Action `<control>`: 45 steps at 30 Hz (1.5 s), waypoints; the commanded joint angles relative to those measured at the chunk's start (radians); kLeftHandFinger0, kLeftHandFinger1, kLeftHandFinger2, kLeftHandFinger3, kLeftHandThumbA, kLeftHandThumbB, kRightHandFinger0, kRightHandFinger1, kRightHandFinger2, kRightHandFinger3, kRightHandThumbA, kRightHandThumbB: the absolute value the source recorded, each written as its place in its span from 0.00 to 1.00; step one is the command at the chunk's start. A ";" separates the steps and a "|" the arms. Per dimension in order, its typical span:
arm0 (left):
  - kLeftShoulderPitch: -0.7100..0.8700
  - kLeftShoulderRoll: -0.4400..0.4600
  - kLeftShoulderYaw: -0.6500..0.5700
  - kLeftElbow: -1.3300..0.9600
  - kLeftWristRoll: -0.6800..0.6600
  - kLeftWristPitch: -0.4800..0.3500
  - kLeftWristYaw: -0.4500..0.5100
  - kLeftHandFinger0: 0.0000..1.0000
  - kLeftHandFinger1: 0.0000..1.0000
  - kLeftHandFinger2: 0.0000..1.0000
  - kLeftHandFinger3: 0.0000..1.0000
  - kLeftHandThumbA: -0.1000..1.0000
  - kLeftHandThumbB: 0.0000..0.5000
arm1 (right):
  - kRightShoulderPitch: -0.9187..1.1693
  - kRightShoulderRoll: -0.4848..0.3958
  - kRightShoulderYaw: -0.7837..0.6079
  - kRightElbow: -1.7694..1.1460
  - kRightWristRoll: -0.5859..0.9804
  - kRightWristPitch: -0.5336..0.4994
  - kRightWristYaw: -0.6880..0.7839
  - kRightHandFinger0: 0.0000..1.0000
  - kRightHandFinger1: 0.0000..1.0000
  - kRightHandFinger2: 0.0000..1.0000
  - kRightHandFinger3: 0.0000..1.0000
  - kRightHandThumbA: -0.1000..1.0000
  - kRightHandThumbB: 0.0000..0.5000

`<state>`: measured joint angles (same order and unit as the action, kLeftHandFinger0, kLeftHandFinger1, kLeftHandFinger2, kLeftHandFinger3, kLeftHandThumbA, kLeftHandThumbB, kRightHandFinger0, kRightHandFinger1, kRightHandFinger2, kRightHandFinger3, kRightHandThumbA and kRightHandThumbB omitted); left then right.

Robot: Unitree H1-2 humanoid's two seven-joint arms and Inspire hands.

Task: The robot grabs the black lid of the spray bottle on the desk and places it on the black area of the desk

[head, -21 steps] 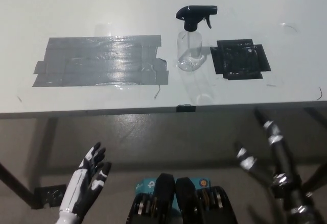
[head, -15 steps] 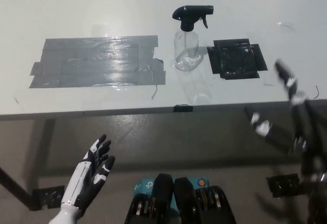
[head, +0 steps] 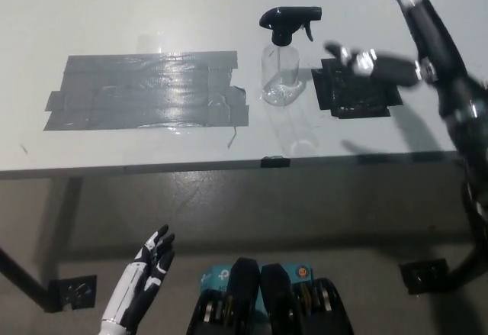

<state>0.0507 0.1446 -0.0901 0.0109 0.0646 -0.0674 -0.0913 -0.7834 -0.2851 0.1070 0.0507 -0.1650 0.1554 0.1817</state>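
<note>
The black lid (head: 287,22) sits on the bottle (head: 280,75), just left of the black patch (head: 357,91) on the worktop (head: 152,7). My right hand (head: 396,41) hovers over that patch, fingers apart, empty, right of the lid. My left hand (head: 145,285) hangs open below the worktop edge.

1. A bare test bench in a lab or workshop — a plain white desk (head: 152,7) with nothing homely on it.
2. Left of the black right hand (head: 396,53), a wide patch of grey tape (head: 145,91); beneath that hand, a black tape square (head: 358,98) — marked zones.
3. Below the desk, a grey concrete-like floor (head: 229,213).
</note>
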 commanded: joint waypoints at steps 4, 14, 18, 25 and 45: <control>-0.002 0.024 -0.018 -0.013 0.045 -0.064 -0.007 1.00 1.00 1.00 1.00 0.89 0.45 | -0.496 -0.035 0.047 0.477 0.069 0.228 0.252 1.00 1.00 1.00 1.00 0.77 0.98; -0.029 0.031 -0.016 0.008 0.056 -0.088 -0.002 1.00 1.00 1.00 1.00 0.85 0.39 | -0.764 0.049 0.107 1.048 -0.005 0.085 0.276 1.00 1.00 1.00 1.00 0.68 0.91; -0.034 0.036 -0.016 0.005 0.064 -0.088 -0.003 1.00 1.00 1.00 1.00 0.83 0.37 | -0.803 0.061 0.175 1.162 -0.061 -0.001 0.307 1.00 1.00 1.00 1.00 0.74 0.86; -0.044 0.038 -0.012 0.002 0.065 -0.089 -0.001 1.00 1.00 1.00 1.00 0.76 0.32 | -0.847 0.086 0.274 1.305 -0.108 -0.053 0.362 1.00 1.00 1.00 1.00 0.80 1.00; -0.087 0.046 -0.012 -0.004 0.100 -0.089 -0.002 1.00 1.00 1.00 1.00 0.74 0.29 | -0.841 0.127 0.387 1.355 -0.188 -0.130 0.297 1.00 1.00 1.00 1.00 0.92 1.00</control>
<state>-0.0226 0.1727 -0.1020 0.0194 0.1434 -0.1243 -0.0910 -1.5525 -0.1518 0.5002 1.4076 -0.3367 0.0708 0.4686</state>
